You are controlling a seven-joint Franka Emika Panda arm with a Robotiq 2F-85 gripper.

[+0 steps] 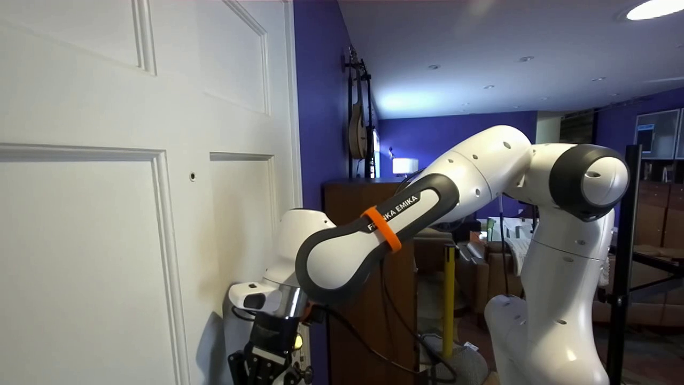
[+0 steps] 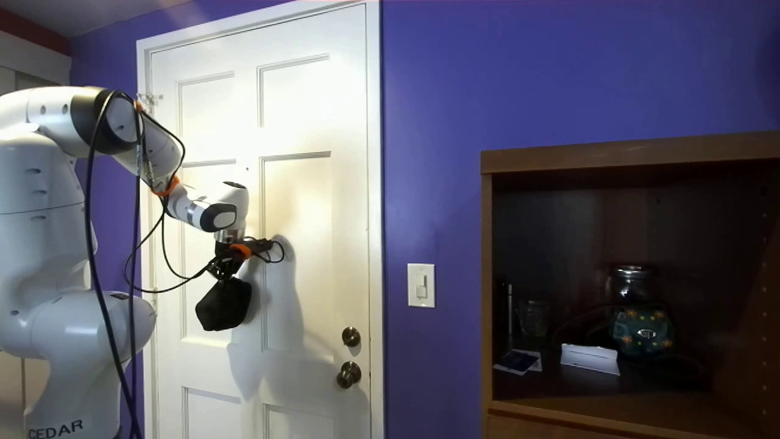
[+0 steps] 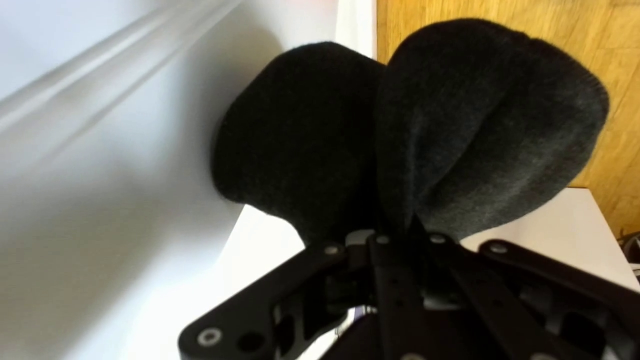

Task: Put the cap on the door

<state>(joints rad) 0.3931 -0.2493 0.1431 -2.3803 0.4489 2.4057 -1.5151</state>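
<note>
The black cap (image 2: pixel 223 305) hangs below my gripper (image 2: pixel 225 274) in an exterior view, in front of the white door (image 2: pixel 350 244). In the wrist view my gripper (image 3: pixel 395 237) is shut on the folded edge of the cap (image 3: pixel 465 125), and the cap spreads to both sides. The door (image 3: pixel 65 210) fills the left there; whether the cap touches it I cannot tell. In an exterior view the gripper (image 1: pixel 262 369) is cut off at the bottom edge beside the door (image 1: pixel 80 256), and the cap is out of view. The door's dark spot (image 1: pixel 192 176) is above the gripper.
Two door knobs (image 2: pixel 349 374) are low at the door's right edge. A light switch (image 2: pixel 421 285) is on the purple wall. A brown cabinet (image 2: pixel 485 274) stands to the right. Loose cables (image 2: pixel 131 268) hang along the arm. Wooden floor (image 3: pixel 600 75) shows in the wrist view.
</note>
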